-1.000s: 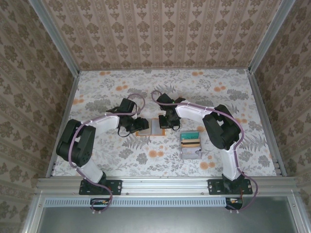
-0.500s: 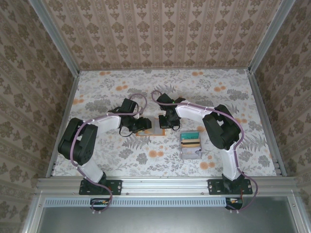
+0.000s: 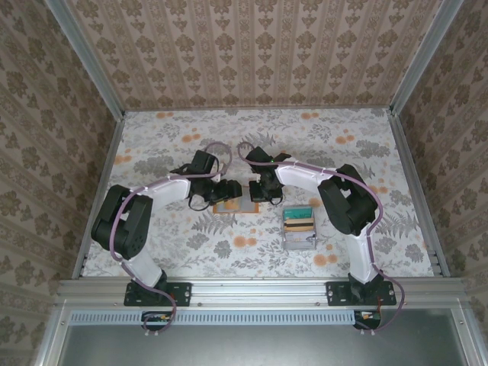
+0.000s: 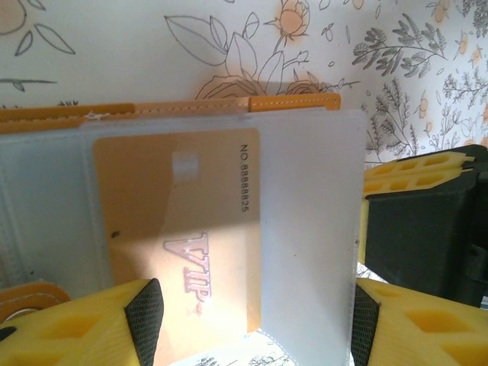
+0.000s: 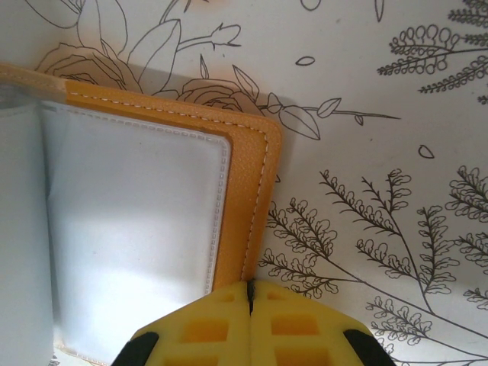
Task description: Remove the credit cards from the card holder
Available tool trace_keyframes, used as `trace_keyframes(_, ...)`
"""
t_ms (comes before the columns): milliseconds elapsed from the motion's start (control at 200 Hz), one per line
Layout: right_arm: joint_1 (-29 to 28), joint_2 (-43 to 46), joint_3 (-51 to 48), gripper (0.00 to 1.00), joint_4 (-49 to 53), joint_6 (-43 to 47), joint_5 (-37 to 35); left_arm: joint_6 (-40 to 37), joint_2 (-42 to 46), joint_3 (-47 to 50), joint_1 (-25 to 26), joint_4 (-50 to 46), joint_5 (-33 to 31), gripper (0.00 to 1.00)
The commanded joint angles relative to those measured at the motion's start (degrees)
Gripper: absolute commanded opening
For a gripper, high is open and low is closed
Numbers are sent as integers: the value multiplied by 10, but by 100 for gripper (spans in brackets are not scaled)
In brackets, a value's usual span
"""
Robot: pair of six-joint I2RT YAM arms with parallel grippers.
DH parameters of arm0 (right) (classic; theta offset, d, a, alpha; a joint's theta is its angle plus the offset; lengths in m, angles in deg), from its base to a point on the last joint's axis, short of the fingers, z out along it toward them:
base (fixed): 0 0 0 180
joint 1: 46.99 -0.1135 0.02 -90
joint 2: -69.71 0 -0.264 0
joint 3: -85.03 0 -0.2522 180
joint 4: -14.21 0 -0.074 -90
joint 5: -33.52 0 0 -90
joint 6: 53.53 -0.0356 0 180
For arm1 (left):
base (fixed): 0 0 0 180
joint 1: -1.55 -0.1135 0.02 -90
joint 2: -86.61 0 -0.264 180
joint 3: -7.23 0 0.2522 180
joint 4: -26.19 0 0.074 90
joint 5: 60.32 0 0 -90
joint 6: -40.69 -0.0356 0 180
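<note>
The orange card holder [image 3: 233, 206] lies open on the floral table between my two grippers. In the left wrist view its clear sleeves are spread below the orange edge [image 4: 293, 101], and a tan-orange credit card [image 4: 175, 213] marked VIP sits inside one sleeve. My left gripper [image 3: 230, 192] [image 4: 252, 335] is open, its yellow fingers [image 4: 76, 328] straddling that card and a sleeve page. My right gripper [image 3: 258, 192] [image 5: 250, 288] is shut, its tips resting on the holder's orange border [image 5: 248, 191] at the right side.
A grey tray [image 3: 299, 244] holding teal and yellow cards [image 3: 298, 218] stands to the right of the holder, in front of the right arm. Patterned walls enclose the table on three sides.
My left gripper has slid a little right over the holder and its jaws have spread wider. The right gripper has stayed put.
</note>
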Motion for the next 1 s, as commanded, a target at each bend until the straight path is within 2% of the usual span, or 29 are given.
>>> trace_keyframes(0,-4,-18,-4,0,1,-12,13,-6,14,-18,6,-13,10,67)
trace_keyframes(280,11,37,-32,1,-23,-31,-20,-4,3,-34,15,-8,23,59)
trace_keyframes(550,11,75,-28,6,-44,-33,-18,-7,20,-20,-8,-16,6,42)
trace_keyframes(660,9,78,-24,9,-67,-34,8,-10,32,-4,-17,-18,-3,34)
trace_keyframes(680,9,77,-22,11,-70,-35,16,-12,32,0,-34,-19,-4,33)
trace_keyframes(745,7,69,-14,13,-77,-40,41,-17,34,9,-47,-20,-7,26)
trace_keyframes(875,7,59,-23,17,-122,-77,91,-25,25,28,-64,-16,-1,13)
trace_keyframes(995,7,47,-34,17,-160,-109,131,-26,15,38,-66,-10,-5,11)
